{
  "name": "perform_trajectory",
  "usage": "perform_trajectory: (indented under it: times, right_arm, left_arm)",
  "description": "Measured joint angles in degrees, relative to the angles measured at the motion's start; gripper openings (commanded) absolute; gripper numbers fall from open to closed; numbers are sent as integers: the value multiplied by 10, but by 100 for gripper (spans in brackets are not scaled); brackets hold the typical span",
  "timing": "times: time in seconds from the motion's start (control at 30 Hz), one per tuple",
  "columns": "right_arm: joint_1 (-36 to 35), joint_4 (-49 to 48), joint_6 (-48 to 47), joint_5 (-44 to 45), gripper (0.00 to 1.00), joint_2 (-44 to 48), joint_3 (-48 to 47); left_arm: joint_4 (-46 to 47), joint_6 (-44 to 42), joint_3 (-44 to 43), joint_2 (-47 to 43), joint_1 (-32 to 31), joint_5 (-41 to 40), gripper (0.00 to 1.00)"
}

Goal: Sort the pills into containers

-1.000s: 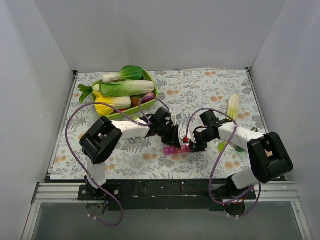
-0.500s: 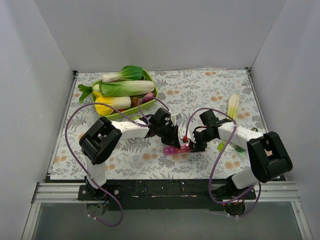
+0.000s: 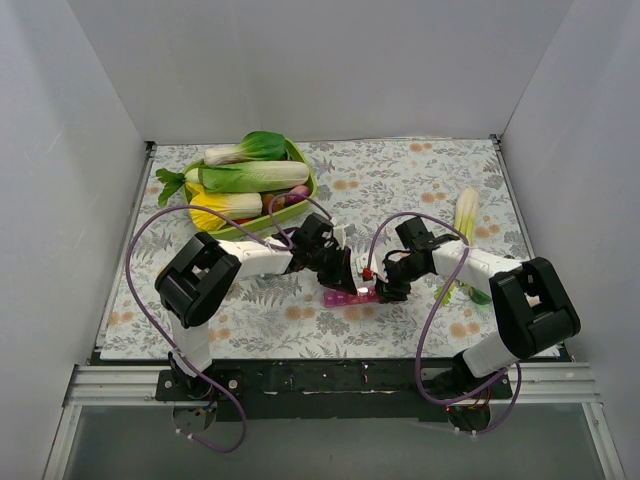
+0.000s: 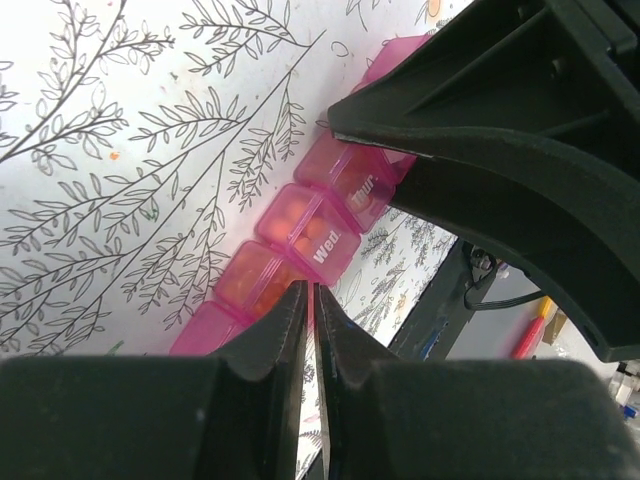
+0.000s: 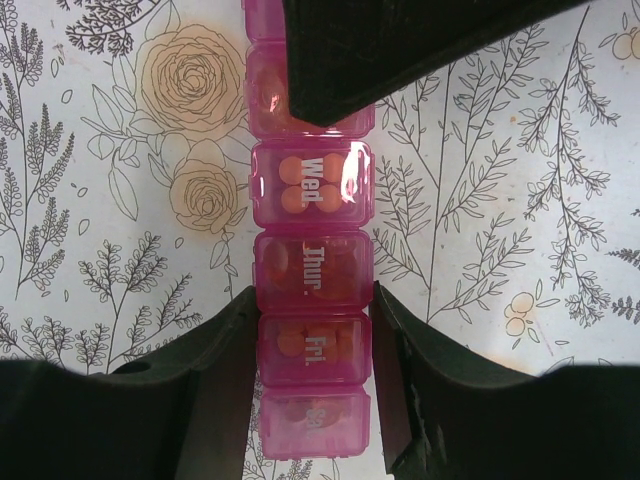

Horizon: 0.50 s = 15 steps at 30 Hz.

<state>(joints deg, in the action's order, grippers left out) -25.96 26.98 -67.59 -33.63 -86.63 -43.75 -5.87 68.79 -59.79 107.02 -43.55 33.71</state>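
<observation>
Both arms have drifted slightly toward the left of the top view, and the pink pill-box strip point(image 3: 350, 297) has slid with them.

Right pincer point(image 5: 315, 300): its fingers press against the two long sides of the strip around the Thur. and Fri. cells, clamped on it and pinning it to the table point(image 3: 400, 180). Left pincer point(image 4: 308, 295): its fingers are drawn together with only a hairline slit between them, tips at the near edge of the cell beside Wed. Whether they nip a lid lip there is too close to tell.

In the top view the strip's long axis runs roughly left to right between the two pincers. From the right wrist it runs straight away between that pincer's fingers, so the left arm meets it from the far end. Both pincers are on it; the left is the free one for any lid work. Orange pills point(image 5: 292, 172) show through the Wed., Thur. and Fri. lids.

Outward lie the floral table, a green bowl point(image 3: 310, 185) of leafy vegetables at far left, a pale vegetable point(image 3: 466, 210) at right, and white walls.
</observation>
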Motion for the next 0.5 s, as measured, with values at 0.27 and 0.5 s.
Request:
perform_trajectory:
  times: [0.27, 0.5]
  right_arm:
    - [0, 0, 2, -2, 40, -1, -1]
    - [0, 0, 2, -2, 40, -1, -1]
  left_arm:
    - [-10, -4, 0, -7, 7, 2, 13]
    - [-25, -5, -2, -14, 7, 5, 14]
